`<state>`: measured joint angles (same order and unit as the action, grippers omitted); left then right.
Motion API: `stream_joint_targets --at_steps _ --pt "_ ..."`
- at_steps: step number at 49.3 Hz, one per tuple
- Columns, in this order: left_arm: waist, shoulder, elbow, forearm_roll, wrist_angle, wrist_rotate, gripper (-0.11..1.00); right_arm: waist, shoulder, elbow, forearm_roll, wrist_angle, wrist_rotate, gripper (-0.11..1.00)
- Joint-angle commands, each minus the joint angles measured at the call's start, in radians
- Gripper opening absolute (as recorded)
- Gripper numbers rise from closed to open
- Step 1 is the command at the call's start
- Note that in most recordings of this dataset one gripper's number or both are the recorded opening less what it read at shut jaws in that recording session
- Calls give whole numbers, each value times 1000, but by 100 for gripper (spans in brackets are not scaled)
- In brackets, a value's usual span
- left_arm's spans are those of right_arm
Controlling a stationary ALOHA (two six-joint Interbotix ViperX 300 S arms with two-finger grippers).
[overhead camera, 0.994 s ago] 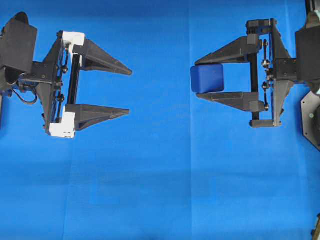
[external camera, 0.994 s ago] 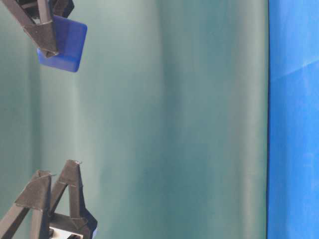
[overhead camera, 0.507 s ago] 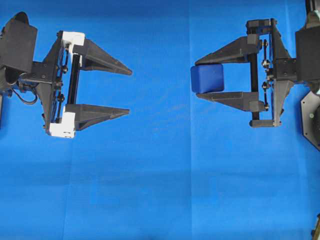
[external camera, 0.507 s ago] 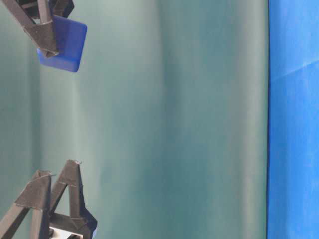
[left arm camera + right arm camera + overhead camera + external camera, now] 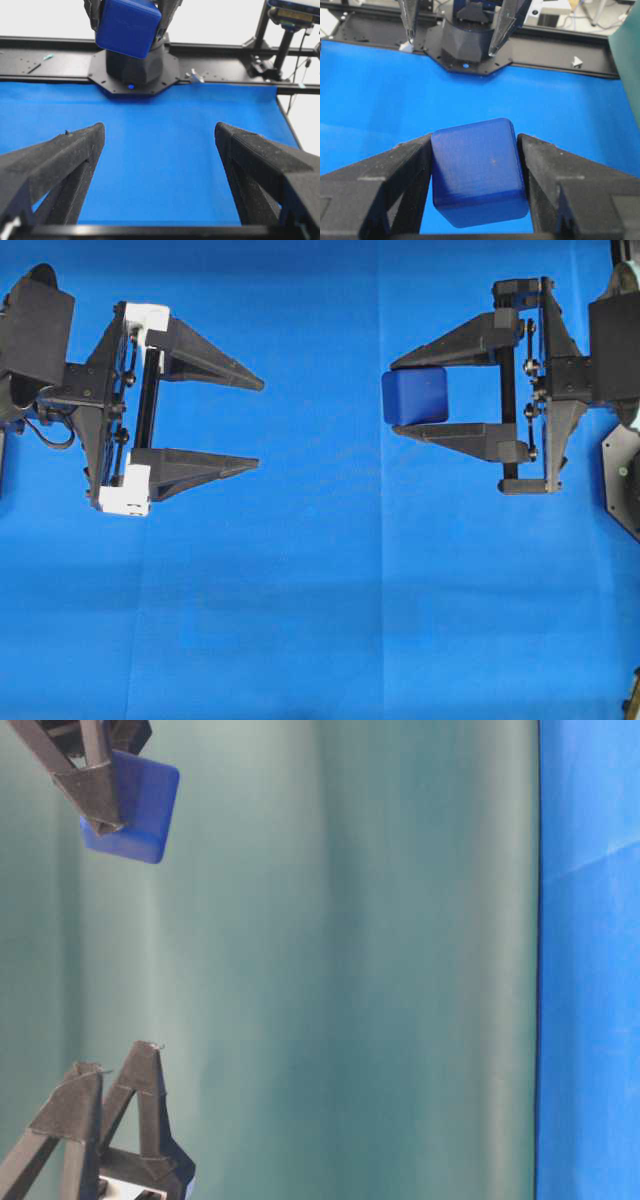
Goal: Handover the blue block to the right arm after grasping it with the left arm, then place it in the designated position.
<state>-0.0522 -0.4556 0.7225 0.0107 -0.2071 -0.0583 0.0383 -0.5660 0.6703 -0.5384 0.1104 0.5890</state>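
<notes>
The blue block (image 5: pixel 414 397) is a dark-blue cube with rounded edges, pinched at the tips of my right gripper (image 5: pixel 393 397), which is shut on it. In the right wrist view the blue block (image 5: pixel 477 171) sits between both black fingers, slightly tilted, above the cloth. In the table-level view the blue block (image 5: pixel 135 808) hangs in the air. My left gripper (image 5: pixel 258 423) stands wide open and empty at the left, well apart from the cube. Its fingers (image 5: pixel 65 160) frame bare cloth, with the blue block (image 5: pixel 128 26) ahead.
A blue cloth (image 5: pixel 320 590) covers the table. The right arm's base (image 5: pixel 134 67) stands at the cloth's far end in the left wrist view. A black frame rail (image 5: pixel 555 47) runs behind the left arm's base. A green backdrop (image 5: pixel 350 960) fills the table-level view.
The block and right gripper have shifted very slightly in the table-level view. The left gripper has not moved.
</notes>
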Motion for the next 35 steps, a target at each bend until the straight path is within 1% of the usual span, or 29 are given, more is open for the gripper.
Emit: stream_joint_targets --at_steps 1,10,16,29,35 --pt "-2 -12 -17 2 -8 -2 93 2 -11 -15 3 -3 3 47" --pt "-2 -12 -17 2 -8 -2 93 5 -11 -15 5 25 6 47" --pt "0 -12 -18 2 -8 -2 93 15 -9 -15 18 71 17 47" --pt "8 -12 -18 3 -9 0 93 55 -6 -18 32 235 67 47" --pt "8 -12 -18 2 -8 2 93 80 -6 -23 52 313 71 47"
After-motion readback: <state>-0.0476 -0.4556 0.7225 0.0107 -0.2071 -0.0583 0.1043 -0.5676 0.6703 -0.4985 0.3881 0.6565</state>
